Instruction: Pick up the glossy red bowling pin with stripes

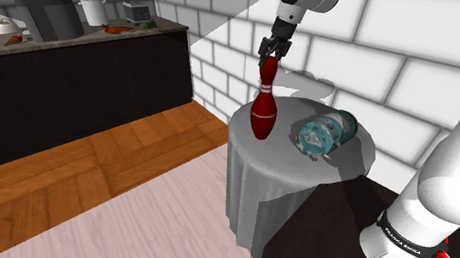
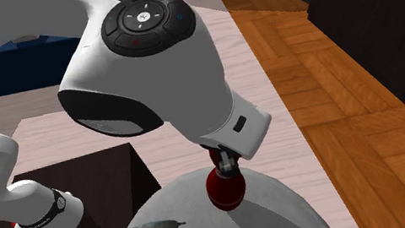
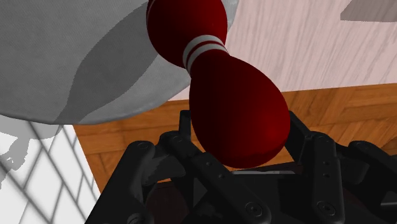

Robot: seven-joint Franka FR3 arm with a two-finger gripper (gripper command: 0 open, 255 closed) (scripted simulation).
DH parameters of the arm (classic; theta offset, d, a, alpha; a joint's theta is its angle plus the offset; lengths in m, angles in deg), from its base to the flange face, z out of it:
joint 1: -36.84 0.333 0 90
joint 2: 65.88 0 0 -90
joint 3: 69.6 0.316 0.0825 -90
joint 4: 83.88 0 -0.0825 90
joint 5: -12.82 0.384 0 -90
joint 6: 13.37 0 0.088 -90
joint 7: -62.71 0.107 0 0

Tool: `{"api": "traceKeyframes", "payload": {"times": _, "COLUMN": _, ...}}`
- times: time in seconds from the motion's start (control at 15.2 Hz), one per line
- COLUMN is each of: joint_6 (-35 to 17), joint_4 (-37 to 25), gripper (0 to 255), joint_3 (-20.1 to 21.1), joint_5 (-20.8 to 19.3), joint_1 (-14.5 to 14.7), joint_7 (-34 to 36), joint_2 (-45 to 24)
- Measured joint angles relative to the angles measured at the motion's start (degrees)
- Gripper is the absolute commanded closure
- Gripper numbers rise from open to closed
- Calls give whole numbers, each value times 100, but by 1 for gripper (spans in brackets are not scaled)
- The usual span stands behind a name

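Note:
A glossy dark red bowling pin (image 1: 262, 114) with white neck stripes stands nearly upright on the shoulder view's left part of a round grey table (image 1: 302, 169). My gripper (image 1: 270, 57) comes down from above and is shut on the pin's head. In the wrist view the rounded head (image 3: 235, 114) sits clasped between both black fingers (image 3: 186, 149), with the striped neck and body beyond it. The second exterior view shows the pin's body (image 2: 227, 188) below the hand (image 2: 225, 165), over the table (image 2: 279, 215). Whether its base touches the table I cannot tell.
A teal labelled can (image 1: 322, 134) lies on its side on the table, to the shoulder view's right of the pin. The dark stand (image 1: 338, 244) adjoins the table. A dark counter (image 1: 73, 50) with kitchenware runs along the far left; a white brick wall stands behind.

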Motion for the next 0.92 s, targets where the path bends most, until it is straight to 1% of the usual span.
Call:
{"api": "traceKeyframes", "payload": {"times": 0.46, "joint_6": 465, "joint_4": -394, "gripper": 255, "joint_3": -3, "joint_5": -80, "joint_1": -4, "joint_7": 136, "joint_2": 69}}
{"api": "traceKeyframes", "payload": {"times": 0.92, "joint_6": 1012, "joint_4": -965, "gripper": 255, "joint_3": -13, "joint_5": -126, "joint_1": -14, "joint_7": 262, "joint_2": 55}}
